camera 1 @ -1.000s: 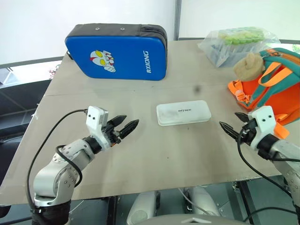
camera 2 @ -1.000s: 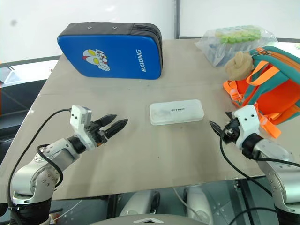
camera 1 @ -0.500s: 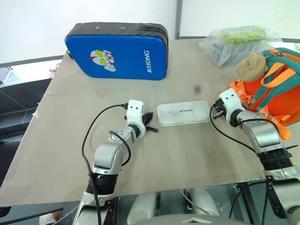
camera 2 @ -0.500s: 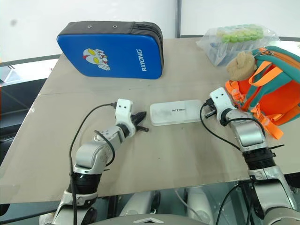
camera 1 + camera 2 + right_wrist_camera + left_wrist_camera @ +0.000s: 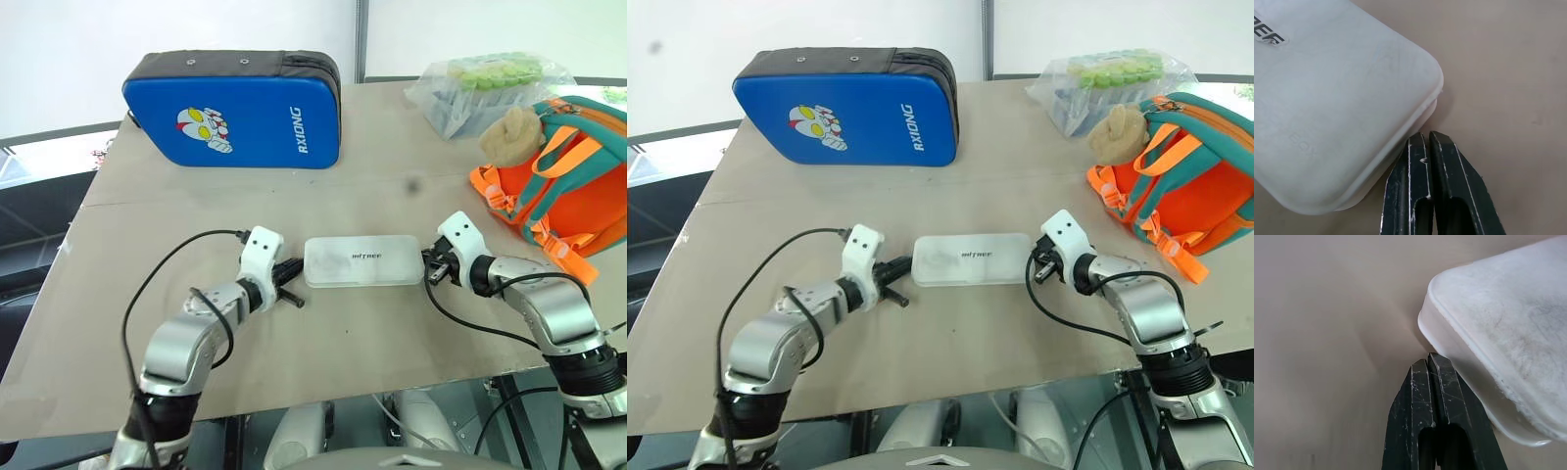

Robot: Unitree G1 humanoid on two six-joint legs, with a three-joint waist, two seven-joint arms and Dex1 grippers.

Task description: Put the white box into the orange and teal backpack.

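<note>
The white box lies flat at the middle of the desk, lettering up. The left claw sits at its nine o'clock end, fingers pinched shut with nothing between them, tips against the box's end wall. The right claw mirrors it at the three o'clock end, also closed and empty, tips at the box's corner.

A second ago both claws were spread and well apart from the box, out toward the desk's sides; since then they have closed and swung inward to bracket it. That reads as a two-sided squeeze being set up, the box to be braced between closed tips before being pinched, so an uneven push could make it slip.

The orange and teal backpack lies at two o'clock from the box, plush toy on top. The blue padded case is at eleven o'clock, the clear bag at one o'clock.
</note>
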